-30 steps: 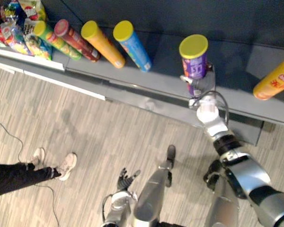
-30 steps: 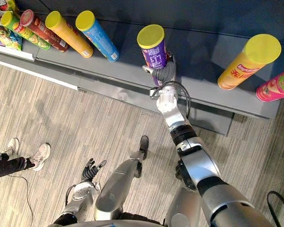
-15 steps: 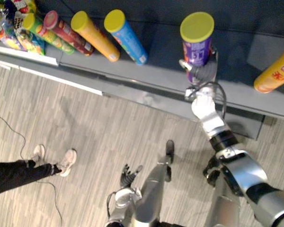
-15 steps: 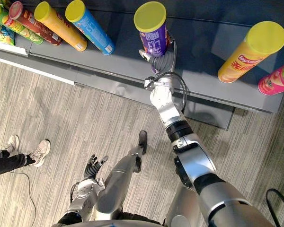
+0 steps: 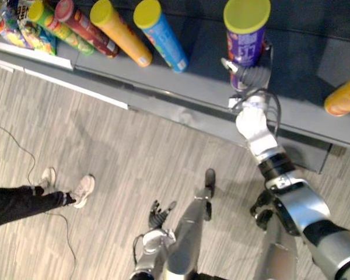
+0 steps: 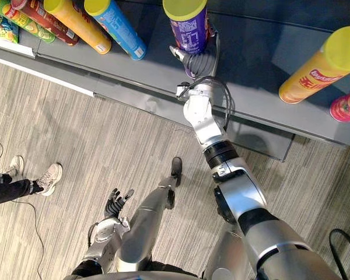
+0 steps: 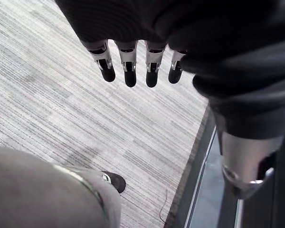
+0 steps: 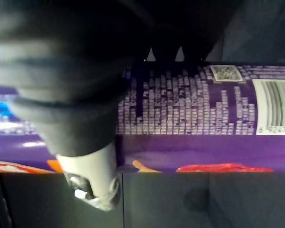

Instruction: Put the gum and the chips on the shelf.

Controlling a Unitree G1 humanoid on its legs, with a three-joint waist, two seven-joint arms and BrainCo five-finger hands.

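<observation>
Thumb and fingers of the right hand [image 6: 197, 61] curl round the purple chips can [image 6: 189, 26] upright just above the shelf [image 6: 262, 76], while the left hand [image 6: 112, 207] hangs, fingers loosely spread.

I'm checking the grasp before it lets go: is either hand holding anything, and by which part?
The right hand is curled round the purple chips can, low on its body near the base. The left hand holds nothing.

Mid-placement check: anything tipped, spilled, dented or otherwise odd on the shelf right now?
Nothing stands out. The right hand grips the purple chips can upright at the shelf; the blue can and orange can either side stand capped and intact. No spills.
</observation>
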